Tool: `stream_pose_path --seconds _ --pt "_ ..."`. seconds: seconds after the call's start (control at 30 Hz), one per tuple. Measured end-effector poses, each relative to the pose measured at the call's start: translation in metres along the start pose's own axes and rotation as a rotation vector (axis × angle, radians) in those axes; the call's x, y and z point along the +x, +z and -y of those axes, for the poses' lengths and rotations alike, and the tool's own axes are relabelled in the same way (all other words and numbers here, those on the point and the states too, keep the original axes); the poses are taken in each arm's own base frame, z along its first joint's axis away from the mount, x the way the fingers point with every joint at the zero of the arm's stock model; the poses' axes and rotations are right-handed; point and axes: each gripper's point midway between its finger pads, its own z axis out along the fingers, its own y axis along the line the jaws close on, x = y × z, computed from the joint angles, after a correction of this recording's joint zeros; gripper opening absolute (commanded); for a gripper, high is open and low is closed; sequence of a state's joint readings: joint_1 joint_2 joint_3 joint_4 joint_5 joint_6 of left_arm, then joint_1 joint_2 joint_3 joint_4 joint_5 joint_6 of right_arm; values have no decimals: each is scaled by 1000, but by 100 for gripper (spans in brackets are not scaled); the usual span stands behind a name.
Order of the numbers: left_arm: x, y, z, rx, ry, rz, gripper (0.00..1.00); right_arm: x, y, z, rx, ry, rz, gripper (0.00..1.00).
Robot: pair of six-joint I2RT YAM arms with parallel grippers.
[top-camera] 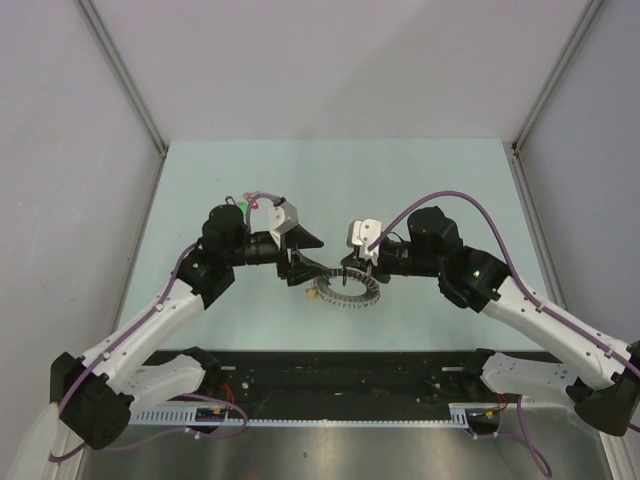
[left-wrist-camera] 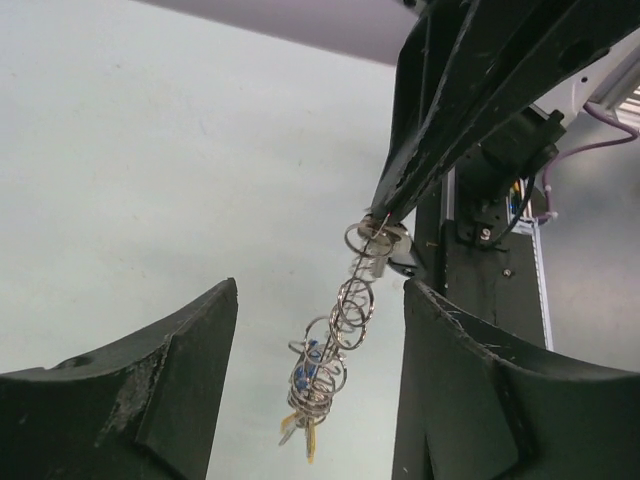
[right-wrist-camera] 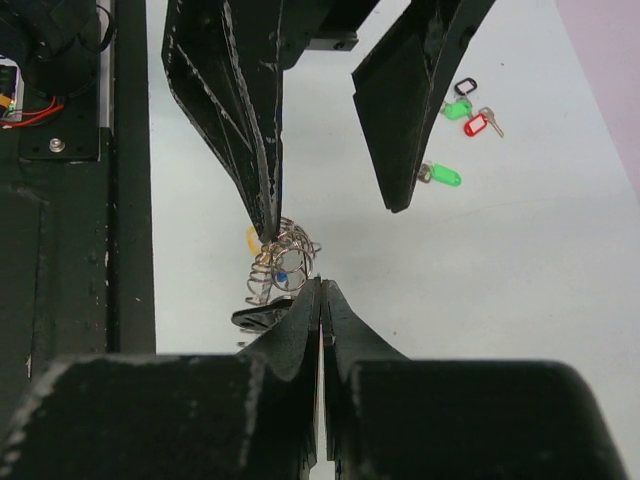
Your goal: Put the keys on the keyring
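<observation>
The keyring [left-wrist-camera: 338, 335] is a floppy coil of silver loops hanging from my right gripper [right-wrist-camera: 322, 284], which is shut on its upper end. Keys with blue and yellow tags [left-wrist-camera: 304, 415] dangle at its lower end. In the top view the keyring [top-camera: 352, 293] hangs in the air between both arms. My left gripper [left-wrist-camera: 320, 300] is open, one finger on each side of the hanging coil. In the right wrist view, one left fingertip [right-wrist-camera: 266, 225] sits against the coil and the other stands well apart. My right gripper [top-camera: 360, 270] faces the left gripper [top-camera: 303, 262].
Loose keys with green, red and black tags [right-wrist-camera: 462, 112] lie on the pale green table, one more green-tagged key [right-wrist-camera: 441, 176] near them; in the top view they sit behind the left arm [top-camera: 246, 203]. A black rail [top-camera: 340, 372] runs along the near edge.
</observation>
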State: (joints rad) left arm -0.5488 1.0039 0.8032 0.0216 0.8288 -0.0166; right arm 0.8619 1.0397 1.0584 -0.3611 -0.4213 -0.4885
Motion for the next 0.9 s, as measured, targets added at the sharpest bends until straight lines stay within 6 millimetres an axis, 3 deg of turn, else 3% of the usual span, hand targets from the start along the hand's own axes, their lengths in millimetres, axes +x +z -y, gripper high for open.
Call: stream_pose_path --seconds 0.33,0.53,0.6,0.73,0.9 --pt "19 2 -3 11 -12 -59 79 2 4 -3 -23 8 -10 0" --pt "20 0 -16 -70 -7 -65 89 11 9 0 -16 26 -39 0" --pt "19 -3 -23 -125 -5 -65 96 16 11 5 0 36 -58 0" --pt "10 -19 -41 -272 7 -41 100 34 16 19 40 69 -109 0" --pt "-11 -56 -54 -495 37 42 100 60 24 37 87 107 -181 0"
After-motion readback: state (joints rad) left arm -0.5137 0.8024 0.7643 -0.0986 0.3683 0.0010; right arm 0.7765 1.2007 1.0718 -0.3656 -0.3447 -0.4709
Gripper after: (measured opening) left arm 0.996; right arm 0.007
